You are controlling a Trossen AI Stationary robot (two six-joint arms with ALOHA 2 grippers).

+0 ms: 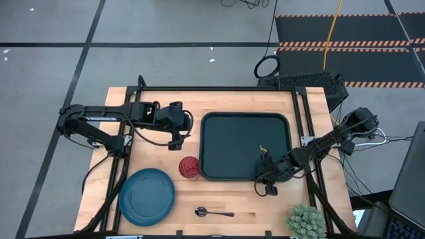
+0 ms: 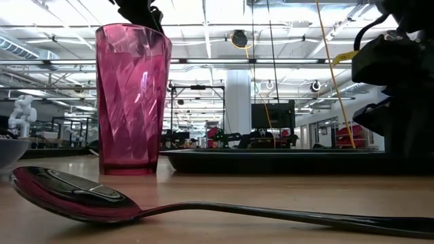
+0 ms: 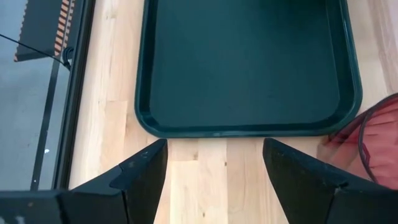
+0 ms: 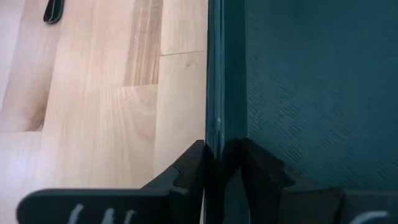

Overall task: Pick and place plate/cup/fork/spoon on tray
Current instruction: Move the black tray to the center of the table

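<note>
Counting: 1 tray (image 1: 226,143) | 1 plate (image 1: 147,194) | 1 cup (image 1: 189,166) | 1 spoon (image 1: 214,213)

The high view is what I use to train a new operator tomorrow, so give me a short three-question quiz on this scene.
1. True or false: the cup stands on the tray.
2. Which gripper is shut on the tray's rim? A) left B) right C) neither
3. Fill in: the spoon lies on the table between the plate and the ____.

Key:
1. False; it stands on the table beside the tray.
2. B; the right gripper clamps the rim, while the left gripper is open, off the tray.
3. Plant.
</note>
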